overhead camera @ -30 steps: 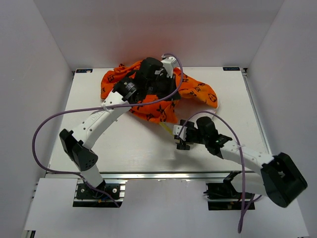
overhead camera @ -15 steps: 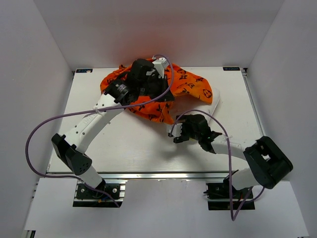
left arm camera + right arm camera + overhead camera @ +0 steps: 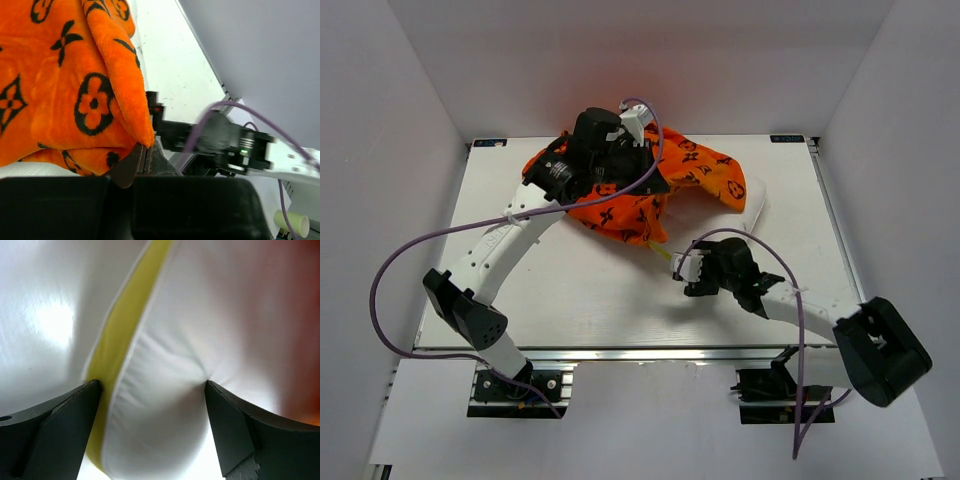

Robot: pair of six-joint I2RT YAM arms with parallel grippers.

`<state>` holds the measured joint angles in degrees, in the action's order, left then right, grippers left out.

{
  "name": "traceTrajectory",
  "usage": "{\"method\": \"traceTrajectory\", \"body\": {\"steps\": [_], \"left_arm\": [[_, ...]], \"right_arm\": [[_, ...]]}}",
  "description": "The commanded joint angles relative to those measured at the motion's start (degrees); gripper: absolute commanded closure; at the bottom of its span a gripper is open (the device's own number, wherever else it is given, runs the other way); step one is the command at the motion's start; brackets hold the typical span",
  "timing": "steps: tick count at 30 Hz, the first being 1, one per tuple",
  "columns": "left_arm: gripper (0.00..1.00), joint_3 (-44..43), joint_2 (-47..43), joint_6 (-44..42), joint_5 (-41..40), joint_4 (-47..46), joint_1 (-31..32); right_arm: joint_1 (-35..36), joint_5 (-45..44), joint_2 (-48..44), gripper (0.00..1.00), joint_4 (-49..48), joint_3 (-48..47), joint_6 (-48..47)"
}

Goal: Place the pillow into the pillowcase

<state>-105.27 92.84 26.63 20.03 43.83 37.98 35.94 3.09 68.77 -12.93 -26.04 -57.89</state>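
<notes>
The orange pillowcase with black flower marks is bunched at the back middle of the table; in the left wrist view it is the orange cloth hanging above the jaws. My left gripper holds it up, shut on a folded edge. The white pillow with a yellow seam lies mostly under the cloth. Its near corner fills the right wrist view. My right gripper is starting to close around that corner, the fingers still wide open.
The white table has a metal rail along its near edge. White walls stand close on three sides. Purple cables loop from both arms. My right arm shows just beyond the left jaws.
My left gripper has carried the pillowcase leftward and toward the back, baring a white pillow edge at the right. The right gripper shifted left, then slightly back right, staying at the pillow's near corner.
</notes>
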Motion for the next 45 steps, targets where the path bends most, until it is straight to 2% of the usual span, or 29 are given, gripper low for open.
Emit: {"method": "traceTrajectory", "body": {"steps": [1,3,5,6,7,9,10,11,14,17,18,19,22,27,28,29,30,34,35,38,41,45], "left_arm": [[1.0,-6.16,-1.52,1.14,5.01,-1.03,-0.18],[1.0,-6.78,-1.61,2.02,6.24,-1.47,-0.18],[1.0,-6.96,-2.13,3.42,7.13,-3.05,-0.18],[1.0,-6.96,-2.31,3.95,8.26,-3.66,-0.18],[1.0,-6.88,-2.57,4.39,8.79,-4.1,-0.18],[1.0,-6.61,-2.84,5.18,9.84,-4.55,-0.18],[1.0,-6.35,-3.1,5.18,10.11,-4.37,-0.18],[1.0,-5.48,-3.19,5.27,10.46,-3.85,-0.18],[1.0,-3.19,-4.5,6.58,11.69,-5.41,-0.18],[1.0,-1.95,-5.04,9.04,12.66,-8.4,-0.18],[1.0,-3.69,-4.69,9.92,13.19,-9.2,-0.18],[1.0,-5.02,-4.16,10.97,15.28,-9.9,-0.18],[1.0,-10.9,-1.61,15.54,18.02,-13.15,-0.1],[1.0,-16.09,1.2,27.23,24.7,-25.97,0.26],[1.0,-18.8,1.81,29.07,25.57,-28.08,0.52],[1.0,-26.66,6.17,38.75,27.5,-39.67,1.22],[1.0,-27.69,6.21,39.98,27.52,-41.53,1.22],[1.0,-28.58,7.97,44.82,26.46,-49.89,2.01],[1.0,-28.93,8.93,45.52,26.11,-51.64,2.1],[1.0,-32.88,11.74,46.93,25.67,-54.81,2.1],[1.0,-34.92,15.61,47.19,24.88,-55.87,1.58],[1.0,-27.54,17.11,46.67,23.3,-56.58,0.52]], "right_arm": [[-1.57,-2.48,5.13,0.11,1.24,-2.24,3.04],[-1.75,-2.04,9.26,0.11,0.8,-3.92,4.53],[-2.19,-1.69,14.35,0.21,0.36,-6.99,6.9],[-2.37,-1.69,16.46,0.29,0.71,-8.74,8.22],[-3.24,-0.73,18.4,0.47,1.58,-10.76,9.62],[-4.21,0.94,23.41,0.73,6.32,-19.1,15.59],[-5.43,4.43,24.12,0.99,8.16,-22.18,17.79],[-5.88,6.47,23.87,1.0,9.14,-26.56,20.25],[-6.76,15.16,18.08,1.0,4.34,-28.89,27.46],[-6.59,20.63,10.61,1.0,-8.65,-27.49,35.1],[-6.5,20.64,9.2,1.0,-16.0,-26.53,37.3],[-6.07,20.03,7.36,1.0,-18.95,-26.52,41.15],[-5.71,17.83,5.77,1.0,-24.75,-28.71,47.57],[-5.53,12.93,3.56,1.0,-30.57,-32.05,54.54],[-5.62,12.12,3.21,1.0,-30.75,-33.71,55.94],[-7.54,8.98,4.25,1.0,-27.88,-39.55,69.35],[-7.55,8.95,4.26,1.0,-27.85,-41.09,69.49],[-11.23,5.87,8.12,1.0,-20.33,-48.54,85.01],[-13.86,6.39,10.74,1.0,-18.64,-50.23,92.62],[-17.82,8.33,15.93,1.0,-14.16,-54.72,105.21],[-19.59,9.74,19.54,1.0,-11.07,-54.3,111.13],[-20.03,9.74,22.19,1.0,-7.99,-48.5,112.47]]}}
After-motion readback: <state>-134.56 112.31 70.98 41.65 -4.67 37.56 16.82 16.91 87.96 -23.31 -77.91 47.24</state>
